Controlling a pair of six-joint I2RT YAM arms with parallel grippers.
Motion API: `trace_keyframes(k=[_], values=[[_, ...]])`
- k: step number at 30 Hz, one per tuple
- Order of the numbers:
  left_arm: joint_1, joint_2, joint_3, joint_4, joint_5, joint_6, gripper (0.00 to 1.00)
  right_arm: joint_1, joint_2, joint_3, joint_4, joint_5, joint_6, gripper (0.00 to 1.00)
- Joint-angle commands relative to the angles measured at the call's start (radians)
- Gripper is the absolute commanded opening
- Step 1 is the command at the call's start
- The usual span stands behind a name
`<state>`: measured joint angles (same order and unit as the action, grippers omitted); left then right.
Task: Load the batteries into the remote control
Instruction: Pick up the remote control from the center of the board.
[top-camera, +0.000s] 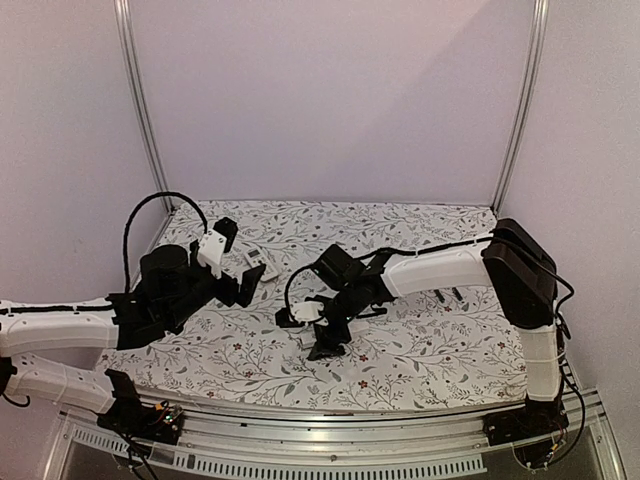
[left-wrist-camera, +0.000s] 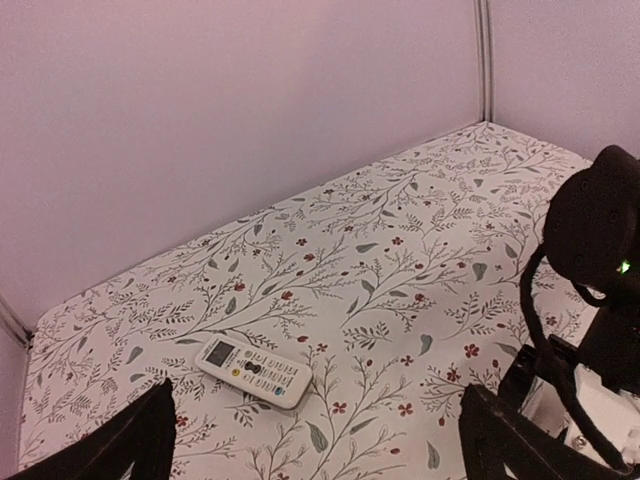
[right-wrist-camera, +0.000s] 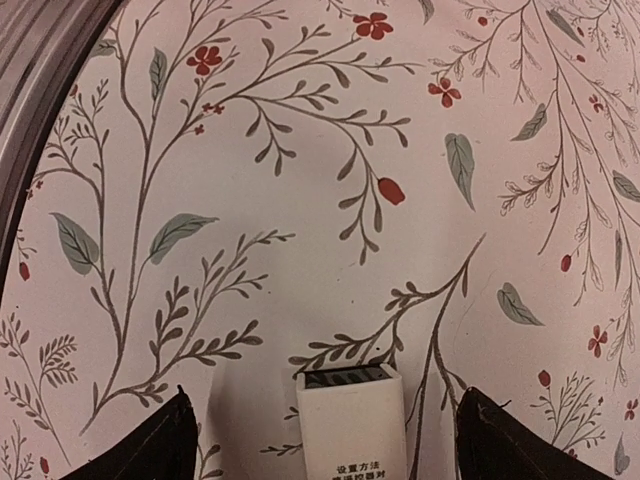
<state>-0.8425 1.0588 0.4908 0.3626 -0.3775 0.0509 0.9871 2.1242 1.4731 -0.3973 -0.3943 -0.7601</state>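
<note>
At the left of the bench (top-camera: 420, 340), which wears a floral cloth, the left gripper (left-wrist-camera: 318, 390) hangs with its jaws wide apart and nothing between them. The remote control (left-wrist-camera: 253, 371) lies flat on the cloth just beyond those jaws, in the gap between the two fingers as the left wrist view shows it and touching neither. It lies face up, with its small screen at the left end and rows of buttons running to the right, a few of them coloured. The lettering on it is too small to read.

Further right, near the middle of the bench, the right gripper (right-wrist-camera: 322, 395) is lowered close to the cloth, and its jaws also stand apart. A white block (right-wrist-camera: 350, 420) lies between them with a clear gap on each side, so it is not gripped. Its far end has a dark window, and its upper face carries small printed Chinese characters. The first line reads 设置方法, and the line below is cut off by the frame edge.

Far to the right, two tiny dark slivers that look like the batteries (top-camera: 448, 294) lie on the cloth just beside the right arm (top-camera: 440, 268), well apart from both pairs of jaws. They are too small for any band or marking to show.
</note>
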Motion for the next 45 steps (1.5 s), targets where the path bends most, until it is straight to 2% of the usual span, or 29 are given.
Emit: trace_keyframes(k=[1, 3, 4, 6, 9, 16, 27, 39, 42, 45], values=[[0.011, 0.01, 0.005, 0.016, 0.02, -0.003, 0.98, -0.004, 0.044, 0.031, -0.044, 0.039, 0.016, 0.86], [0.011, 0.012, 0.006, 0.016, 0.018, 0.0, 0.98, -0.003, 0.046, 0.029, -0.043, 0.037, 0.026, 0.8], [0.011, 0.012, 0.005, 0.016, 0.016, 0.0, 0.99, -0.004, 0.047, 0.03, -0.043, 0.039, 0.03, 0.72], [0.011, 0.013, 0.006, 0.016, 0.015, 0.001, 0.99, -0.004, 0.049, 0.032, -0.045, 0.044, 0.038, 0.62], [0.011, 0.015, 0.009, 0.014, 0.02, 0.003, 0.99, -0.003, 0.049, 0.033, -0.048, 0.043, 0.043, 0.6], [0.011, 0.009, 0.008, 0.011, 0.022, 0.006, 0.98, -0.004, 0.05, 0.057, -0.068, 0.054, 0.063, 0.38], [0.011, -0.022, -0.012, 0.047, 0.034, 0.006, 0.98, -0.005, 0.014, 0.116, -0.097, 0.055, 0.132, 0.23], [0.009, -0.09, -0.064, 0.135, 0.12, 0.017, 0.93, -0.066, -0.199, 0.137, 0.003, -0.029, 0.263, 0.18], [0.008, -0.114, -0.08, 0.176, 0.192, 0.021, 0.91, -0.087, -0.26, 0.135, 0.054, -0.054, 0.324, 0.18], [0.008, -0.124, -0.101, 0.248, 0.332, 0.02, 0.89, -0.09, -0.341, 0.116, 0.134, -0.098, 0.38, 0.18]])
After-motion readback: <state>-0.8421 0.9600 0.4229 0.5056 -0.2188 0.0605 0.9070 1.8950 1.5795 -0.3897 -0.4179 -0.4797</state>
